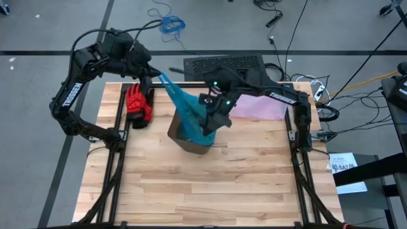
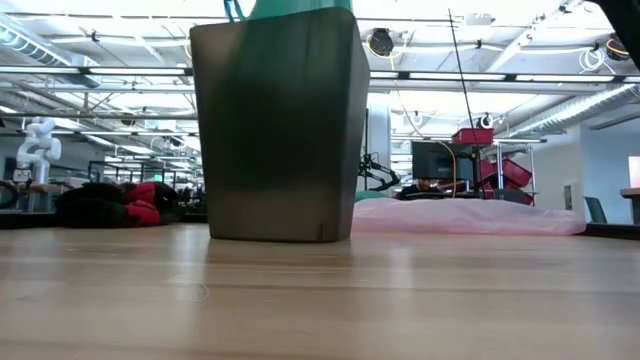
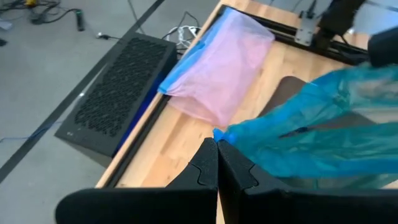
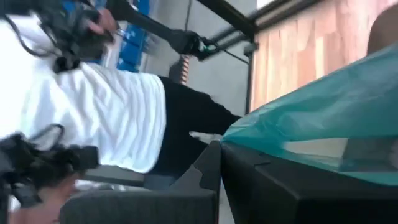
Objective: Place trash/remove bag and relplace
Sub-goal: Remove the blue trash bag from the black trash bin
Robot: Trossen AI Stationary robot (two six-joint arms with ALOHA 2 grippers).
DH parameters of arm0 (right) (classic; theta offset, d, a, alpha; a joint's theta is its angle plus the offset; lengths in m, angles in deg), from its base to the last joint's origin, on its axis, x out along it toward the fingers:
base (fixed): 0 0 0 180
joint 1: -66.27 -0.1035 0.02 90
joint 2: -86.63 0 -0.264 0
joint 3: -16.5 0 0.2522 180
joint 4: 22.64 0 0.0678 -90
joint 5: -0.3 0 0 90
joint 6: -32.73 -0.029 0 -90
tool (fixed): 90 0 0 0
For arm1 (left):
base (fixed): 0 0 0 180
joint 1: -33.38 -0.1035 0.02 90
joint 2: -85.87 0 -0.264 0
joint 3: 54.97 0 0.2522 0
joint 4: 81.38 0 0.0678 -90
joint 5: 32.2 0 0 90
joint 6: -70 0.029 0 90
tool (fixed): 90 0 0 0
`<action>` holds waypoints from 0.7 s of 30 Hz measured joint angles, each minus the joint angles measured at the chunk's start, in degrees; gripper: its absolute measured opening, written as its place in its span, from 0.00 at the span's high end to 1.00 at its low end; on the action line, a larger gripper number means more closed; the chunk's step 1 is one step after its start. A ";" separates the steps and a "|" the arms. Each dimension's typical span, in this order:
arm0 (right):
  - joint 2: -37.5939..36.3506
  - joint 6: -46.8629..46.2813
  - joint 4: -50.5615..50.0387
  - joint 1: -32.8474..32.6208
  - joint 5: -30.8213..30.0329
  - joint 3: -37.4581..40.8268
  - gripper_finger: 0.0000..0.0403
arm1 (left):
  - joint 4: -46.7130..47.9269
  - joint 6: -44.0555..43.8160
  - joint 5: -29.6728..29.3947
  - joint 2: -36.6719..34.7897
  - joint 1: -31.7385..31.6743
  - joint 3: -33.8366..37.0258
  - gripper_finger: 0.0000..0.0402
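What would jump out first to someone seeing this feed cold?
The teal bag, stretched between both grippers above the dark bin at the table's middle: the left gripper pinches one corner, the right gripper is shut on its other edge. Next, the red glove to the bin's left and the pink bag lying to its right.

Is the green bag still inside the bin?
Partly. The bag stretches up and out of the bin, pinched by both the left gripper and right gripper.
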 joint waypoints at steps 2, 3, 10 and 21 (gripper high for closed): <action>-0.28 -1.31 0.55 0.04 -0.07 -0.09 1.00 | -0.01 -0.03 0.04 0.00 1.30 0.00 1.00; -0.27 -1.27 -0.27 0.02 -1.04 -0.09 1.00 | -0.01 -0.18 0.07 0.00 1.85 0.00 1.00; 3.55 2.34 -7.67 -0.72 -5.67 -0.04 1.00 | 0.02 -1.54 0.07 0.28 5.05 0.00 1.00; 6.51 5.49 -12.61 -1.91 -14.06 0.00 1.00 | 0.21 -2.96 -0.02 0.96 6.27 0.00 1.00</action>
